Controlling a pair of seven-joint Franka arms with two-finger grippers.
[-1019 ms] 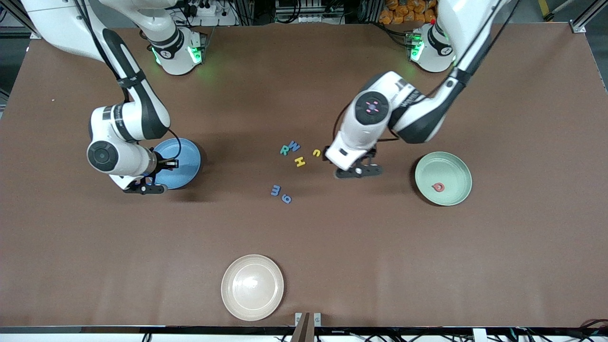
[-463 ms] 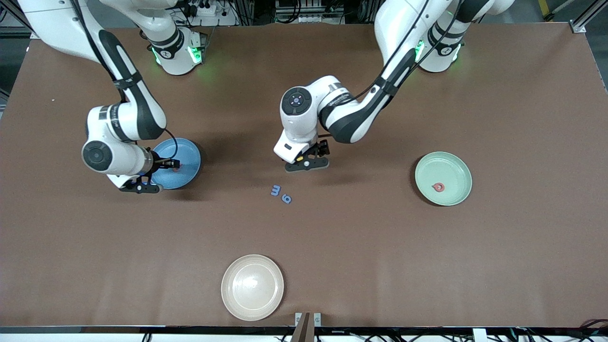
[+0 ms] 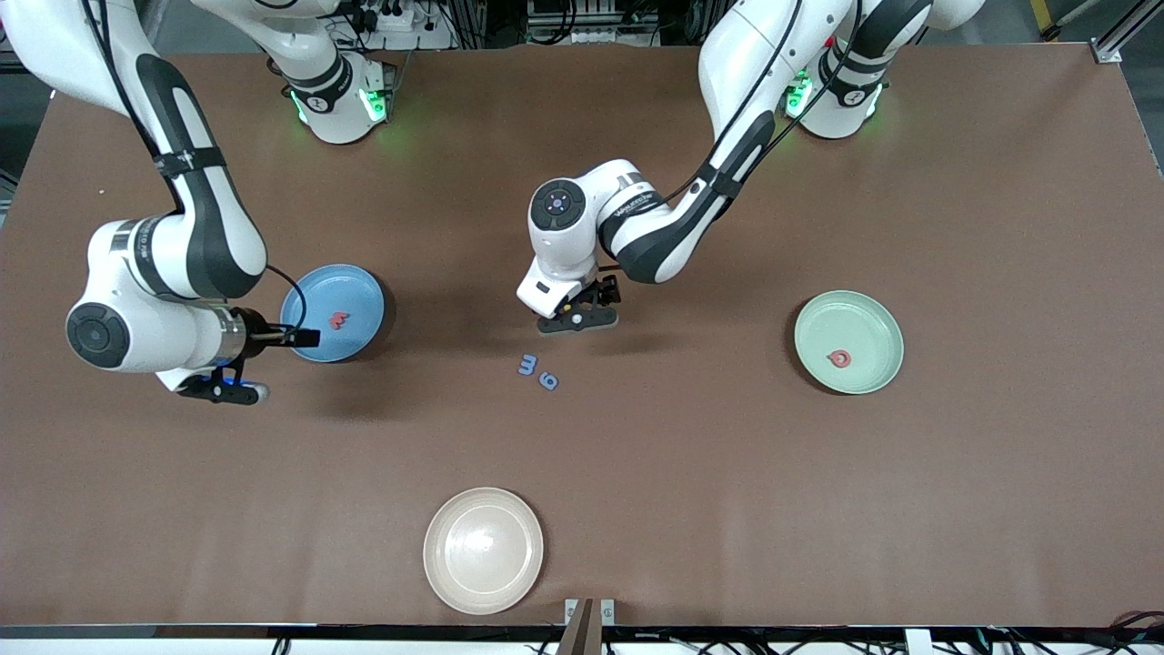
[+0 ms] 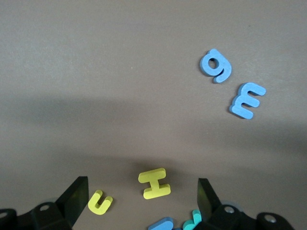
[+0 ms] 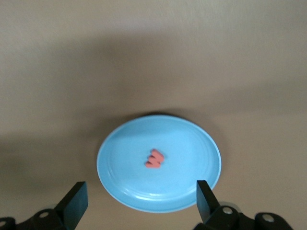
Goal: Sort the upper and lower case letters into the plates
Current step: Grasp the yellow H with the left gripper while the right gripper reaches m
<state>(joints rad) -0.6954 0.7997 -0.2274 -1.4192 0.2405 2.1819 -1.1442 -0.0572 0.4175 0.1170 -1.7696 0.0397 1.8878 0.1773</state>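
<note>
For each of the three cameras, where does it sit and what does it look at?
Front view: high across the table, facing both arm bases; shows both arms, the blue plate, green plate and cream plate.
Left wrist view: on the left arm, looking down at the letters; the open left claw shows.
Right wrist view: on the right arm, looking down at the blue plate with a red letter; the open right claw shows.
Shared: front and right wrist views both show that plate.

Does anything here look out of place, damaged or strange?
Nothing stands out. One small red letter lies flat in the round light blue plate, another in the pale mint green plate. The remaining letters rest undamaged on the brown table.
</note>
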